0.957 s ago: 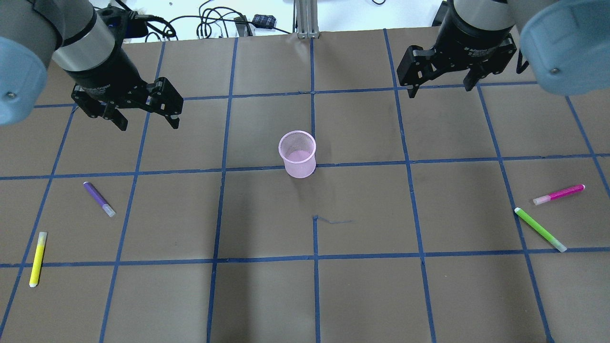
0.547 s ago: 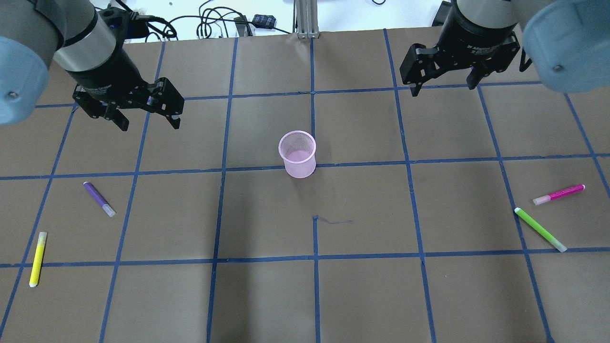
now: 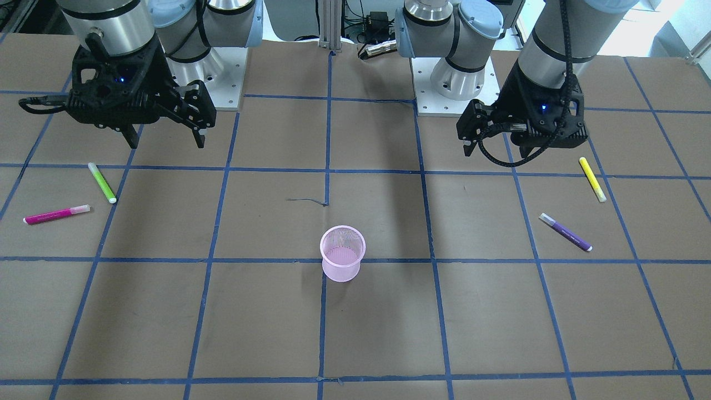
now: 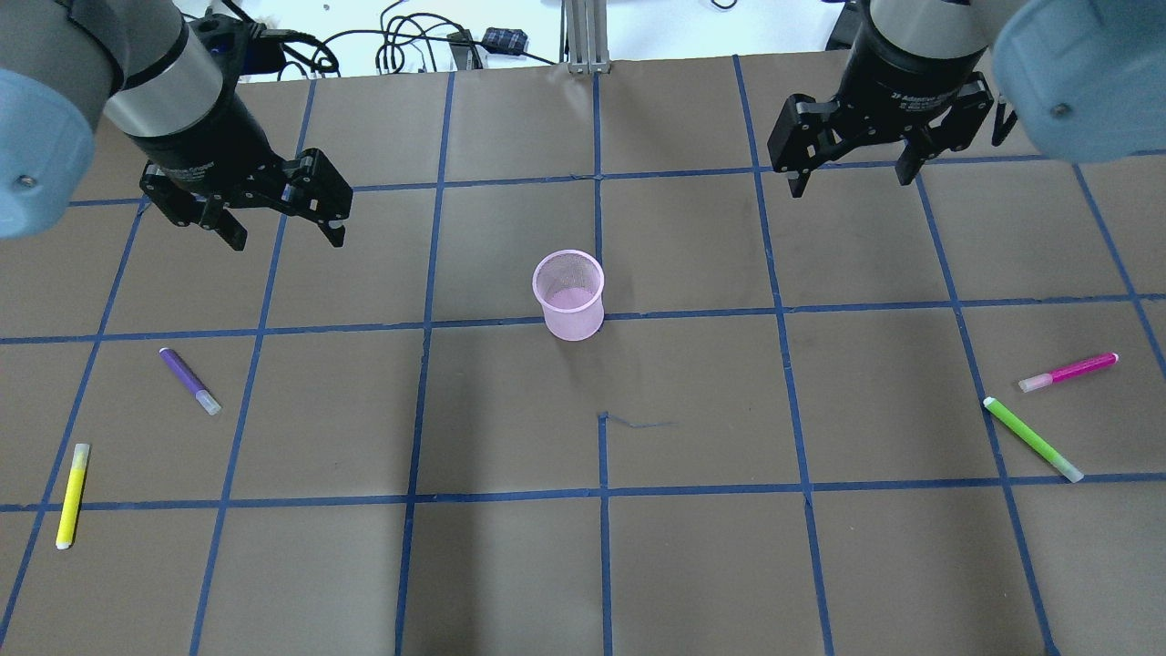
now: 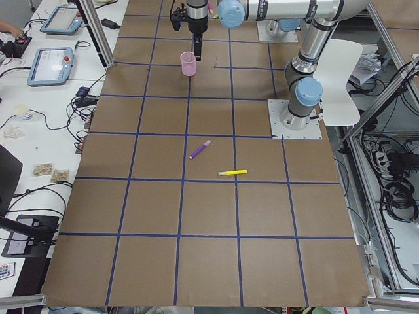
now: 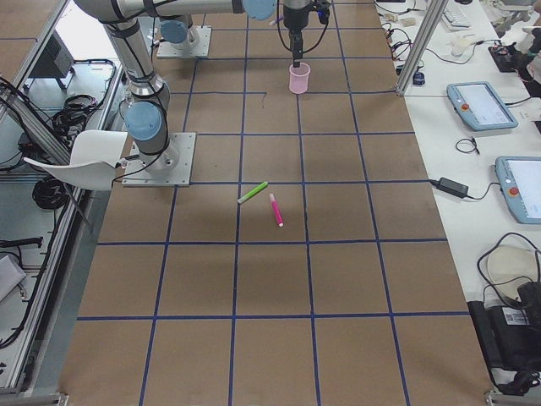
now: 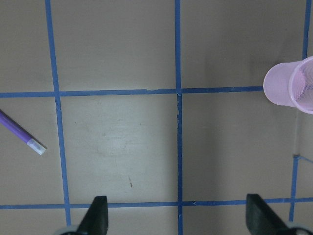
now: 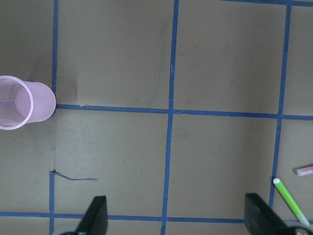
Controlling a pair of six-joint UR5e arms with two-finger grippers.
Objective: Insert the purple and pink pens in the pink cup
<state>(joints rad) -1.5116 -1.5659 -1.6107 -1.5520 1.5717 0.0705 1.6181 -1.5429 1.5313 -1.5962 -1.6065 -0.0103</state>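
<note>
The pink mesh cup [image 4: 568, 294] stands upright and empty at the table's middle; it also shows in the front view [image 3: 343, 253]. The purple pen [image 4: 189, 380] lies flat on the left side, its tip in the left wrist view [image 7: 19, 133]. The pink pen [image 4: 1068, 372] lies flat on the far right. My left gripper [image 4: 287, 239] is open and empty, hovering above the table beyond the purple pen. My right gripper [image 4: 852, 185] is open and empty, hovering at the far right, well away from the pink pen.
A yellow pen [image 4: 72, 495] lies near the left front, and a green pen [image 4: 1032, 439] lies right next to the pink pen. Cables [image 4: 401, 41] lie past the table's far edge. Blue tape lines grid the brown tabletop.
My right gripper has barely moved. The left gripper, cup and pens have not moved.
</note>
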